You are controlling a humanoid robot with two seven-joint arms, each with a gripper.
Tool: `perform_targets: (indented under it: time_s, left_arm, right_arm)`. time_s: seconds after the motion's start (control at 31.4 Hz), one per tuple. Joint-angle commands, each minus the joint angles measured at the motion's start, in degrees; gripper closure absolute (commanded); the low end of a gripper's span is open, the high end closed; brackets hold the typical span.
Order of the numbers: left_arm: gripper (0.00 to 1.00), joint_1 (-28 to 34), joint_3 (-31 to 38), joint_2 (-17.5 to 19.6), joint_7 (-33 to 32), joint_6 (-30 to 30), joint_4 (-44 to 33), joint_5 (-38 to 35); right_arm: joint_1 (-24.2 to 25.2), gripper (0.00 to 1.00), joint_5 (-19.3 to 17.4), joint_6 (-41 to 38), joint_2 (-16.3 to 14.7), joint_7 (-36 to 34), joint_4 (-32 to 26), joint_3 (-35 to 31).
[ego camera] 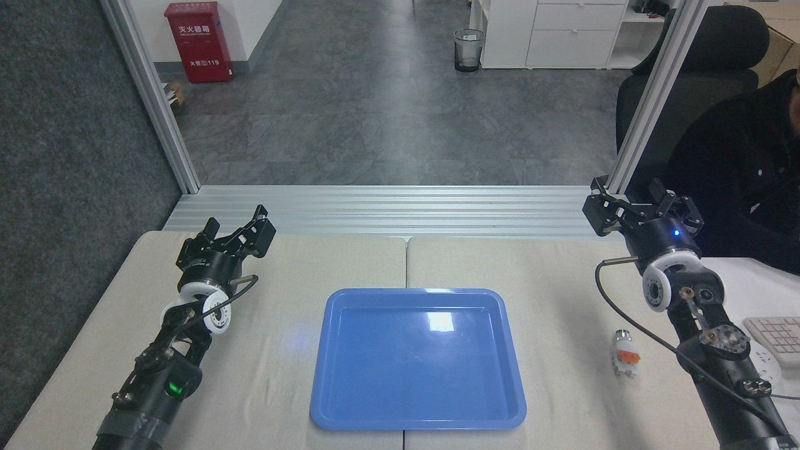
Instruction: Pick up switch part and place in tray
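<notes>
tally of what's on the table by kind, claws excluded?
Switch part: 1
Tray: 1, blue, nothing in it
Keyboard: 1, cut off at the right edge
Total: 3

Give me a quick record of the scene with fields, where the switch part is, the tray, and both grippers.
switch part: lying on the table, right of the tray, untouched
tray: blue, table centre, nothing in it
left gripper: jaws open, holding nothing
right gripper: jaws open, raised beyond the switch part
person: seated at far right
</notes>
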Motion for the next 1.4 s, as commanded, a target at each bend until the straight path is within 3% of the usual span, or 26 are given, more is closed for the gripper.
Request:
perform_targets:
  time_s: [0.0, 0.41, 0.67, 0.83, 1.18, 1.37]
  left_arm:
    - [0.00, 0.00, -0.03, 0.02, 0.04, -0.02, 0.00, 0.00]
    - [0.00, 0.00, 0.06, 0.02, 0.04, 0.06, 0.00, 0.00]
    - [0.00, 0.00, -0.03, 0.02, 0.04, 0.06, 0.00, 0.00]
    - [0.00, 0.00, -0.03, 0.02, 0.04, -0.02, 0.00, 0.00]
    - [0.00, 0.00, 0.06, 0.02, 0.04, -0.02, 0.00, 0.00]
    - [0.00, 0.00, 0.06, 0.02, 0.04, 0.06, 0.00, 0.00]
  right_arm:
    - [0.84, 0.00, -0.02, -0.03, 0.17, -0.02, -0.07, 0.46]
    - [2.07, 0.00, -0.02, 0.05, 0.43, 0.07, -0.16, 0.55]
    - [16.47, 0.01, 0.07, 1.46, 1.83, -2.47, -0.16, -0.33]
    - [22.54, 0.01, 0.16, 4.00, 1.92, -6.26, 0.80, -0.51]
    - [22.29, 0.03, -0.37, 10.51, 1.49, -6.87, 8.27, -0.42]
    - [23.25, 0.04, -0.28, 10.69, 2.54, -7.14, 8.89, 0.63]
